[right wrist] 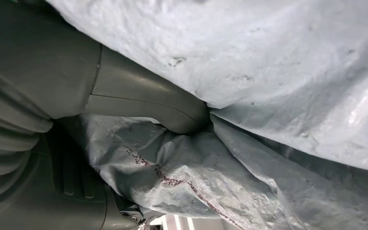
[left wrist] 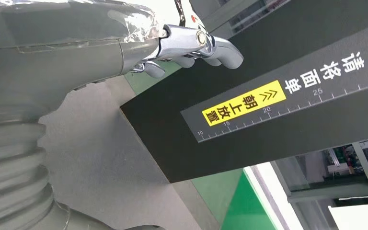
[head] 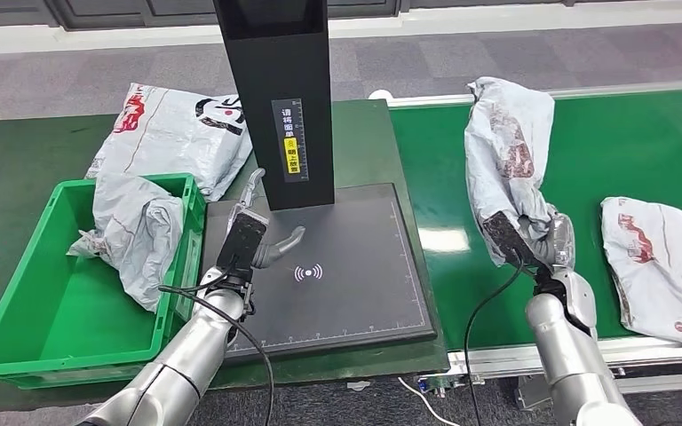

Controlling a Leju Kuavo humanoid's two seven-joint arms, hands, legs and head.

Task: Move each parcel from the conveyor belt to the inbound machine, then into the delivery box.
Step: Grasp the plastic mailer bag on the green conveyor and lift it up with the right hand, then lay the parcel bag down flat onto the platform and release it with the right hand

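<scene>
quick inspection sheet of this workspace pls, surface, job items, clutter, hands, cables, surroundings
surface: dark green table with black scan pad under a black tower; green belt on the right
job's things: held parcel lifted over the belt; second parcel flat on the belt; crumpled parcel draped over the rim of the green box; printed parcel on the table behind the box
clutter: nothing seen
hands: left hand over the pad, holding nothing; right hand grips the held parcel
cables: black cable along the left arm, another by the right arm; white cable on the floor
surroundings: grey floor
</scene>
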